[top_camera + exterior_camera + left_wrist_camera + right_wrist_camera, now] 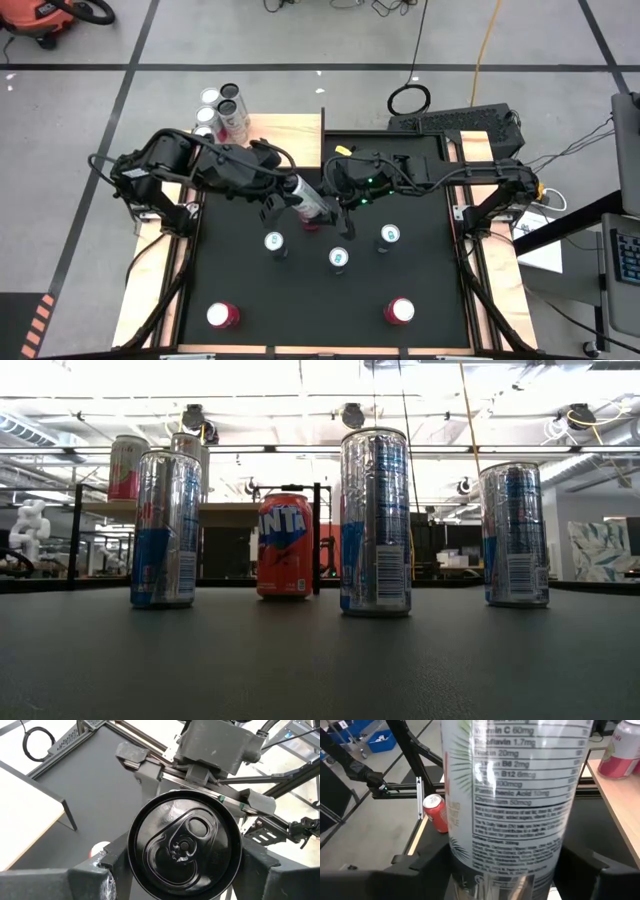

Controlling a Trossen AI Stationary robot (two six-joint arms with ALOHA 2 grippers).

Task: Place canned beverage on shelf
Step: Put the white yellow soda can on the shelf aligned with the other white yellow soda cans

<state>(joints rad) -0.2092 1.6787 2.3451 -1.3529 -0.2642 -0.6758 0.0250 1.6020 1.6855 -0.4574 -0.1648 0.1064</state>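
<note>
a black mat [330, 290] covers the table, with pale wood showing along its left and right edges. at the table's far-left corner stands the shelf [290, 128], a pale wooden board on thin black supports, carrying a cluster of cans [225, 112] at its far-left end.

near the middle of the mat, toward the far edge, the left gripper [185, 870] grasps a tall silver can [308, 199] and holds it tilted above the mat; its wrist view looks onto the can's dark end between both fingers. the right gripper [505, 870] meets the same can from the other side, its fingers flanking the printed body; whether they press on it cannot be told.

three slim silver-and-blue cans [338, 258] stand in a loose row across the mat's middle. two red cans [222, 316] sit close to the near edge, one toward each near corner. an orange soda can [285, 546] stands beyond the row.

beyond the table lies grey concrete floor with dark seams, a coiled cable [409, 99], a yellow cord, and bright ceiling strip lights in the low view.
</note>
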